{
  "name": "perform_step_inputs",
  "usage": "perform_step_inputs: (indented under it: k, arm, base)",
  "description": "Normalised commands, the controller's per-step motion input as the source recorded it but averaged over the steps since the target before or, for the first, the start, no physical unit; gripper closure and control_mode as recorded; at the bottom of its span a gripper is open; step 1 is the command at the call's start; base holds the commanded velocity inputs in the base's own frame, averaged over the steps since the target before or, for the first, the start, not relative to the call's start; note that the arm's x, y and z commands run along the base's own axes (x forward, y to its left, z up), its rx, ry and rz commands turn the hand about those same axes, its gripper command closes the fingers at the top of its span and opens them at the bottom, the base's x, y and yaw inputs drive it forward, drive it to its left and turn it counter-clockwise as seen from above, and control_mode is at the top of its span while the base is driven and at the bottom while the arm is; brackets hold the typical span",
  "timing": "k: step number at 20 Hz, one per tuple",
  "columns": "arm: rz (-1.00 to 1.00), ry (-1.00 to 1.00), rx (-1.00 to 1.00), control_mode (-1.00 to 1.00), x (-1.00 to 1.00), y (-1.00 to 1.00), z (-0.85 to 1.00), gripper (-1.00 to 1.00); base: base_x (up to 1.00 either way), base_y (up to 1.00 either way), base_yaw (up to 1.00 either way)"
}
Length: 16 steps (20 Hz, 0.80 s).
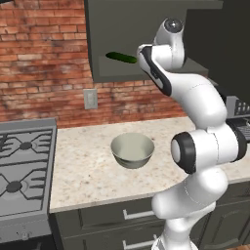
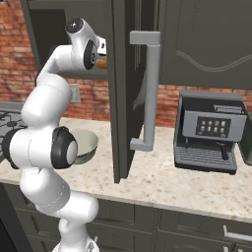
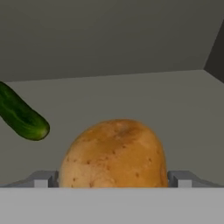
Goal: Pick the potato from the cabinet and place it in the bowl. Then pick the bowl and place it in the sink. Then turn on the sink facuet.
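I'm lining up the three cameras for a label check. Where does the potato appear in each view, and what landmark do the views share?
Left base view: not visible; the arm covers that part of the cabinet shelf.
Right base view: a tan sliver of the potato beside the hand, upper left.
Hand view: potato at bottom centre, between the open jaws.
Shared landmark: the cucumber, also in the hand view.

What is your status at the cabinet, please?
Gripper open, fingers either side of potato. Potato on cabinet shelf, not lifted. Cucumber off to one side, clear.
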Motion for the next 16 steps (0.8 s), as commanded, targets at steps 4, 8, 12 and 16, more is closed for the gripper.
perform_step_inputs:
  k: [4, 8, 12, 16]
  arm:
    - [0.02, 0.00, 0.00, -1.00, 0.00, 0.00, -0.26, 1.00]
    - [0.03, -0.02, 0.00, -1.00, -0.16, 0.00, -0.16, 1.00]
    - [0.03, -0.06, 0.00, -1.00, -0.72, 0.00, -0.19, 1.00]
    - [0.05, -0.10, -0.03, -1.00, -1.00, 0.00, -0.21, 1.00]
  base:
    - [0.00, 0.00, 0.00]
    - [0.00, 0.00, 0.00]
    - [0.00, 0.00, 0.00]
    - [0.00, 0.00, 0.00]
